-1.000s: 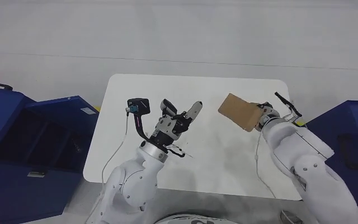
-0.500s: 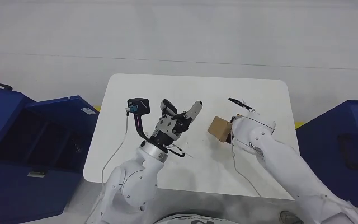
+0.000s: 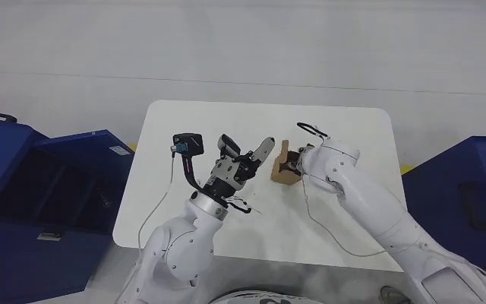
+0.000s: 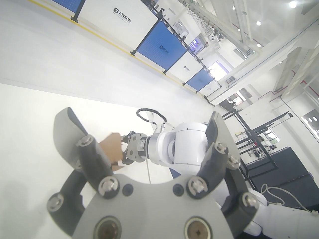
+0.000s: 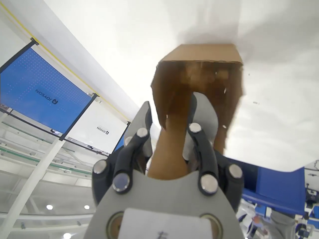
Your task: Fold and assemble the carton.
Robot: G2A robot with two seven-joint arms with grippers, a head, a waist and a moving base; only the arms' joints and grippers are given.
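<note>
White table (image 3: 190, 129) beneath carton (image 3: 284, 164); blue bins (image 3: 68, 190)

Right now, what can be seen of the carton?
The carton is plain brown cardboard, a small box partly formed, its open end facing the right claw, which is opening to release one flap. It is being let go near the middle of the white table, apart from the open left claw; whether it touches the table is unclear.

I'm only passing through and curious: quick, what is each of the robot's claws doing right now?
Left gripper: open, holding nothing.
Right gripper: opening, letting go of the carton.
</note>
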